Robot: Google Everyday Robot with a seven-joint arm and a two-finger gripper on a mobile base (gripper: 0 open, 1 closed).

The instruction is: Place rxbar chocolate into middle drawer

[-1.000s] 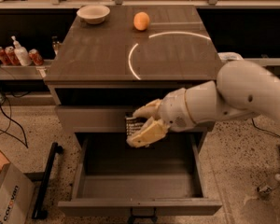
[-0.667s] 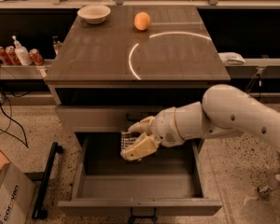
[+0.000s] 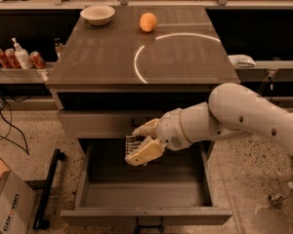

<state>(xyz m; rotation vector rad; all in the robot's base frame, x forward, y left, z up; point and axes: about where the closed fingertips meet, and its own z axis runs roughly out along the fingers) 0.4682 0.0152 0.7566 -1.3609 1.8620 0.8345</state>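
Observation:
The middle drawer (image 3: 146,214) stands pulled open below the cabinet, its deep grey tray bare. My gripper (image 3: 138,143) reaches in from the right and hangs over the back left part of the tray. Its cream fingers (image 3: 145,152) are shut on the rxbar chocolate (image 3: 132,144), a small black bar with pale lettering, held upright above the tray floor. Most of the bar is hidden by the fingers.
An orange fruit (image 3: 148,22) and a white bowl (image 3: 97,14) sit at the back of the cabinet top (image 3: 102,57). Cans and a bottle (image 3: 17,58) stand on a shelf at left. A cardboard box (image 3: 5,204) lies on the floor at lower left.
My gripper has moved left and a little down with the bar, from in front of the upper drawer front to over the open tray.

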